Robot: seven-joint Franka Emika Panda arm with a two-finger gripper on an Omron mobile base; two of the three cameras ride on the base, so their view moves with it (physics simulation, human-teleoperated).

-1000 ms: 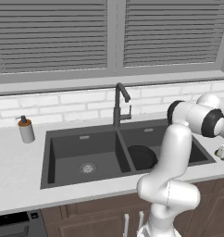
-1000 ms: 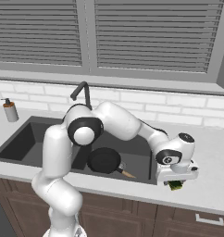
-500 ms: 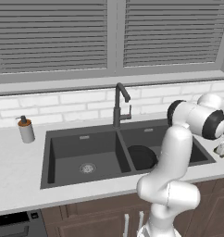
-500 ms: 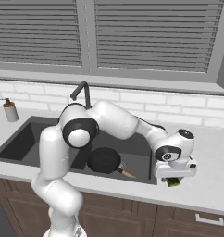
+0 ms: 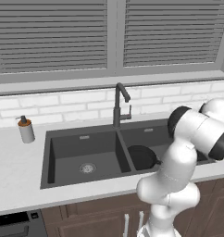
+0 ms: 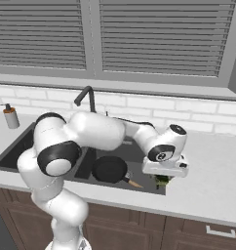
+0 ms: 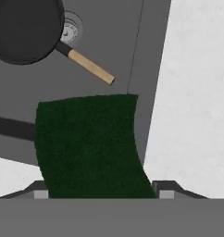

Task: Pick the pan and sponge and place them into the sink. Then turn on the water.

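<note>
White two-finger hand (image 6: 164,179) is hanging over the right rim of the dark grey double-basin sink (image 6: 22,141), close to the front edge, where the basin meets the pale speckled worktop (image 6: 212,176). Fingers are sitting clamped on the small green rectangular sponge (image 7: 88,146); in the hand view the dark green face is sitting between the two finger tips and covering the lower middle, with the sink's right wall and worktop edge running just beside it. From the right base view only a bit of green (image 6: 162,181) is poking out under the hand. Round shallow black frying pan (image 6: 109,169) is lying flat in the right basin, its thin handle with a wooden-coloured end pointing toward the front right corner; in the hand view the pan (image 7: 23,30) is partly covering the round metal drain. Left base view is showing the pan (image 5: 140,156) in the right basin with the arm crossing in front of it, left basin's drain (image 5: 87,167) exposed. Tall dark gooseneck faucet (image 5: 119,102) is standing behind the divider between basins. Small soap dispenser bottle (image 5: 26,129) is standing on the worktop left of the sink, well apart from it
</note>
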